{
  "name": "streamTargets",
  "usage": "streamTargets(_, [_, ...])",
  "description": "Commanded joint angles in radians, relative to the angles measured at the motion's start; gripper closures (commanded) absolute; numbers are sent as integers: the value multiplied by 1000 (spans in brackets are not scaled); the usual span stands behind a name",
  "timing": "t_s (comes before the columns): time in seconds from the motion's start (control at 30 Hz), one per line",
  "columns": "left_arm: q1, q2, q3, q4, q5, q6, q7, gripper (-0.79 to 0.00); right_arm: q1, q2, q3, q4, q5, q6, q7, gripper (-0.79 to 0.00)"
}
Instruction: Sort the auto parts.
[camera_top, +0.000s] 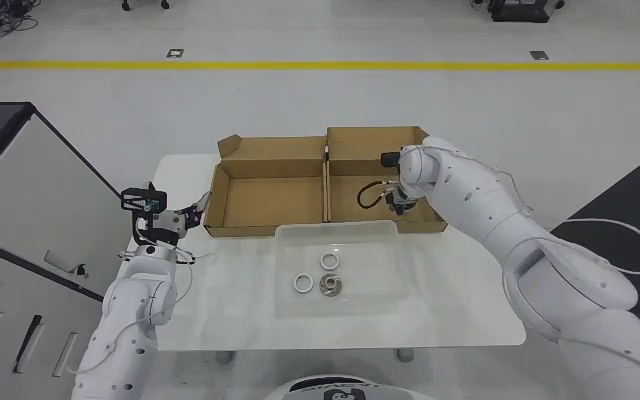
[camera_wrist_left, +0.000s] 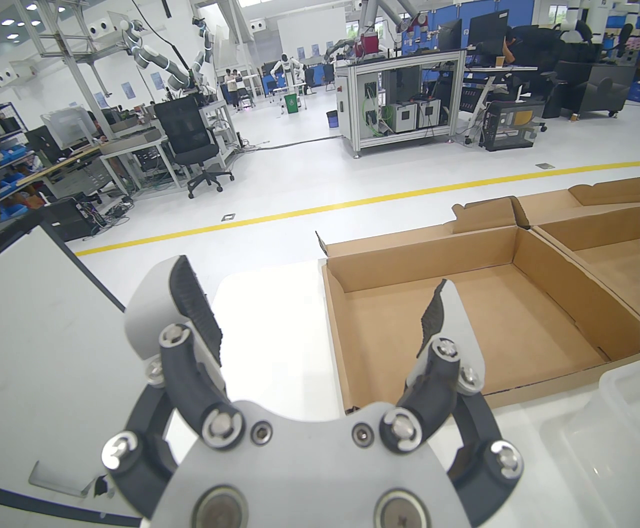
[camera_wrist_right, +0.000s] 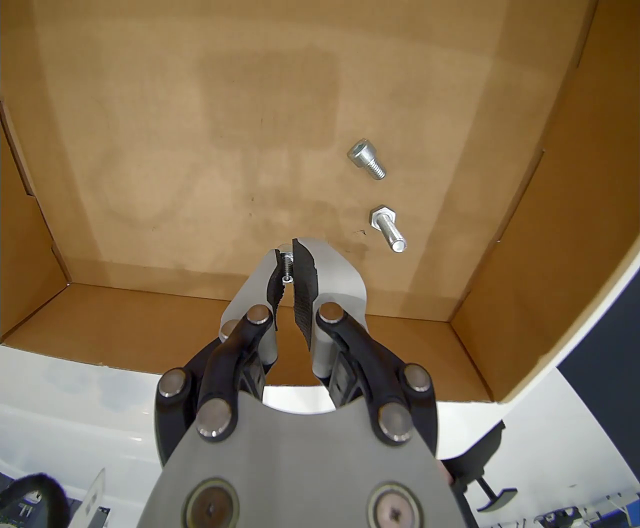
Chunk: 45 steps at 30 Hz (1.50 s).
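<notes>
Sitting nearest the robot on the white desk (camera_top: 220, 300), a clear tray (camera_top: 380, 275) holds three round parts. A white ring (camera_top: 300, 283) lies toward its near left corner, and a round grey metal part (camera_top: 330, 285) is just beside that ring on the right. A second white ring (camera_top: 329, 260) lies a little farther back, near the tray's middle. Off the tray's left side, well apart from it, the left gripper (camera_wrist_left: 312, 280) hangs above the desk with its fingers (camera_wrist_left: 197, 305) spread wide and holding nothing. Just past the tray's far edge stand two open cardboard boxes, side by side and touching. The left box (camera_top: 265, 200) lies behind the tray's left half, the right box (camera_top: 350, 165) behind its right half. Beyond the tray's far right corner the right gripper (camera_wrist_right: 290, 260) is down inside the right box, close to its near wall. Its fingers (camera_wrist_right: 306, 287) are pinched almost together on a small bolt (camera_wrist_right: 286, 267), with the threaded shank caught between the pads. Farther from the tray, on that box's floor, lie a hex-head bolt (camera_wrist_right: 388, 227) and, beyond it, a socket-head bolt (camera_wrist_right: 366, 159), apart from each other.
</notes>
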<state>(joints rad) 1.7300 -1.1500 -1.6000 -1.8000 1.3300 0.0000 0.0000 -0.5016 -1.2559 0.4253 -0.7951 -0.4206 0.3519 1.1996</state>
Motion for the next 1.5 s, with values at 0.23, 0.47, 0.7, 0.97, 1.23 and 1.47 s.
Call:
streamTargets(0.23, [0,0,0,0,0,0,0,-785,1,-10,19,29,1,-22,18,-163])
streamTargets(0.47, [0,0,0,0,0,0,0,-785,8,-14,41,42,9,-43,36,-302])
streamTargets(0.7, [0,0,0,0,0,0,0,-785,23,-11,73,36,7,-59,39,-382])
streamTargets(0.97, [0,0,0,0,0,0,0,-785,56,19,164,-33,38,-84,42,-785])
streamTargets(1.23, [0,0,0,0,0,0,0,-785,29,91,349,-237,129,-134,69,-785])
streamTargets(1.47, [0,0,0,0,0,0,0,-785,-87,159,557,-500,265,-167,130,-785])
